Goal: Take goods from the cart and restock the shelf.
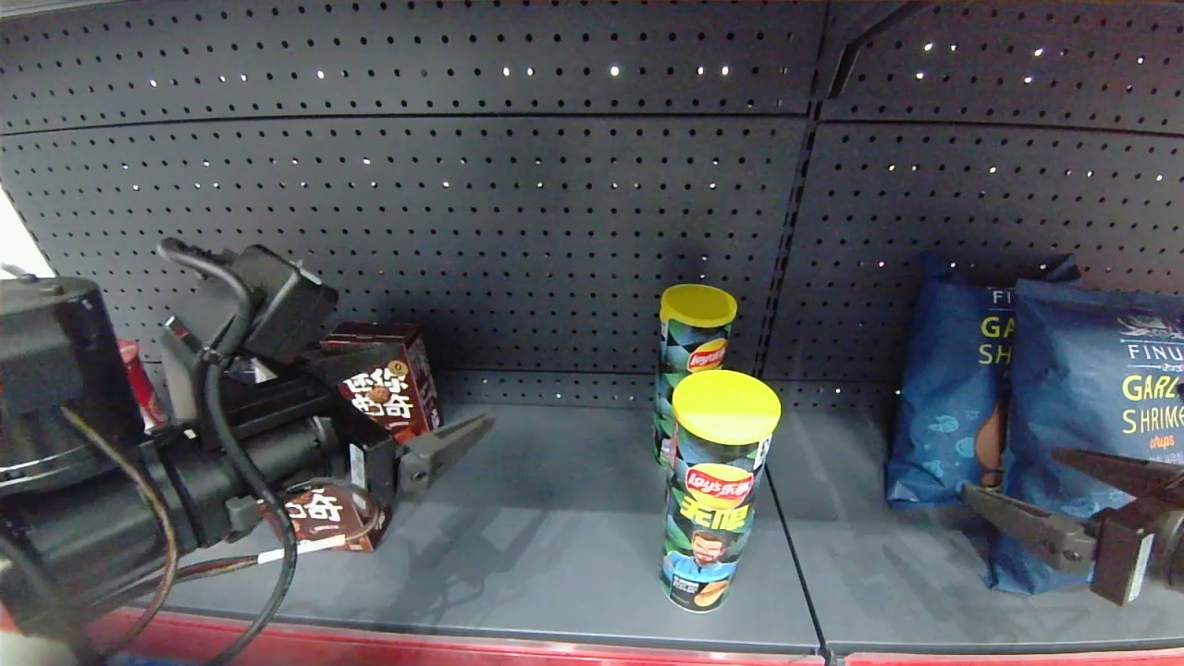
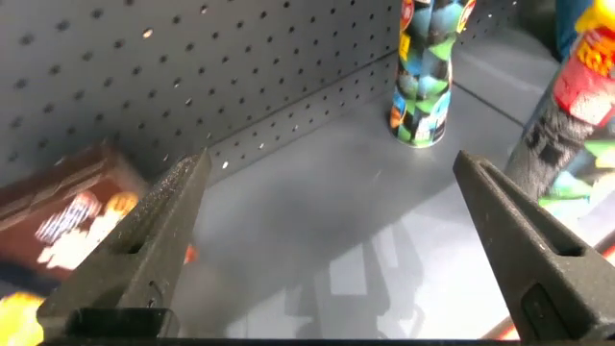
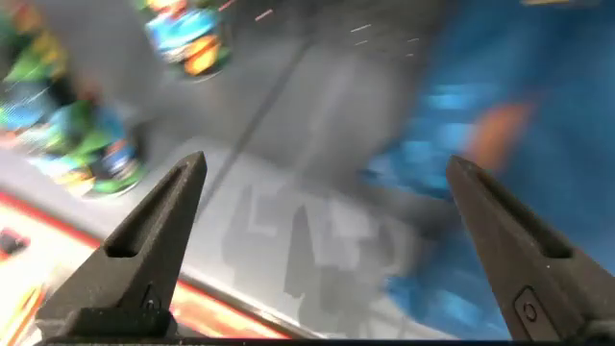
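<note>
Along the left end of the grey shelf [image 1: 555,546], our left arm is covering much of what is standing there. An upright brown box [image 1: 393,388] is showing above the arm, a second brown box [image 1: 328,518] is standing upright beneath it, and a small red item [image 1: 137,384] at the far edge is too hidden for us to identify. At the right end, blue bags [image 1: 1091,407] are leaning against the pegboard back panel [image 1: 462,231]; the outer one is running off the frame, and the right arm is masking its lower part. We are holding the left gripper [image 2: 329,161] with fingers spread wide and nothing between them, over bare shelf beside the boxes. The right gripper [image 3: 327,161] is likewise gaping and empty, just in front of the bags. Open shelf surface is lying between the boxes and the front can [image 1: 717,518], and again between that can and the bags, with a red strip [image 1: 462,645] marking the front lip. The front can is standing upright close to the lip, and the rear can [image 1: 696,356] is standing behind it near the back panel. Both are wearing yellow lids and green-and-black patterned sides.
</note>
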Robot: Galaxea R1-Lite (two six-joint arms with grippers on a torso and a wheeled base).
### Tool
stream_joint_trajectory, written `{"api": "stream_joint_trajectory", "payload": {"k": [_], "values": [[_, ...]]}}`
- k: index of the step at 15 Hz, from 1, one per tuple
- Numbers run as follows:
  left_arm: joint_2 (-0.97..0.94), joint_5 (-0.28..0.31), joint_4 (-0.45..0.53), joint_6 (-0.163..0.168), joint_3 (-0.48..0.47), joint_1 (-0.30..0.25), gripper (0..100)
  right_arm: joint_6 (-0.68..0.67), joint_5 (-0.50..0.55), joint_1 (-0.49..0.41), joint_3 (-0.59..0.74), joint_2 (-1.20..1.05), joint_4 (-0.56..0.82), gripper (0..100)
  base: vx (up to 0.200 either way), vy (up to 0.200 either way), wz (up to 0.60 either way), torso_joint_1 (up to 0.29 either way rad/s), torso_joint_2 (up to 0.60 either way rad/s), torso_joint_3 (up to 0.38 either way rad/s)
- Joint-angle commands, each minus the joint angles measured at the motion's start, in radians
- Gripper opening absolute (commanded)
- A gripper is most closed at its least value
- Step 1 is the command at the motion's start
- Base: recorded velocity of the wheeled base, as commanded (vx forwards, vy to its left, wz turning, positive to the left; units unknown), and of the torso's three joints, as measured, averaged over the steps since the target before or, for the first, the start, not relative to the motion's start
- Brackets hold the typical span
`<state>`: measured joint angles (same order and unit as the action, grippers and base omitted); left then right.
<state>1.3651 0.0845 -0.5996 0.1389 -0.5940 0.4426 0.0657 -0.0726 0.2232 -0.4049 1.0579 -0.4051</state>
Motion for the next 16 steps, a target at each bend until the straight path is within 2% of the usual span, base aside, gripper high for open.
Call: {"api": "stream_joint_trajectory", "payload": {"k": [1,4,6,9,10,11,13,15,16], "values": [[-0.158,0.0,0.0,-0.012,0.115,-0.082,100,0.0,-0.001,-0.107,0.024,-0.116,0.002,100,0.0,0.0,0.0,0.0,0.0,0.0],[-0.311,0.024,0.012,-0.013,0.177,-0.189,100,-0.001,0.002,-0.186,0.049,-0.236,0.046,100,0.0,0.0,0.0,0.0,0.0,0.0],[-0.4,0.023,0.026,-0.013,0.181,-0.229,100,0.0,0.025,-0.196,0.055,-0.352,0.135,100,0.0,0.0,0.0,0.0,0.0,0.0],[-0.534,0.02,0.083,-0.015,0.195,-0.283,100,0.0,0.122,-0.174,0.069,-0.498,0.233,100,0.0,0.0,0.0,0.0,0.0,0.0],[-0.597,0.018,0.092,-0.03,0.224,-0.306,100,0.002,0.137,-0.185,0.08,-0.561,0.264,100,0.0,0.0,0.0,0.0,0.0,0.0],[-0.609,0.018,0.093,-0.032,0.23,-0.312,100,0.002,0.142,-0.186,0.083,-0.572,0.27,100,0.0,0.0,0.0,0.0,0.0,0.0],[-0.779,-0.017,0.115,-0.041,0.349,-0.328,100,0.005,0.152,-0.257,0.107,-0.739,0.404,100,0.0,0.0,0.0,0.0,0.0,0.0],[-0.923,-0.054,0.19,-0.044,0.393,-0.326,100,0.009,0.143,-0.309,0.14,-0.852,0.43,100,0.0,0.0,0.0,0.0,0.0,0.0],[-1.002,-0.058,0.264,-0.048,0.396,-0.326,100,0.009,0.137,-0.314,0.155,-0.914,0.437,100,0.0,0.0,0.0,0.0,0.0,0.0]]}}
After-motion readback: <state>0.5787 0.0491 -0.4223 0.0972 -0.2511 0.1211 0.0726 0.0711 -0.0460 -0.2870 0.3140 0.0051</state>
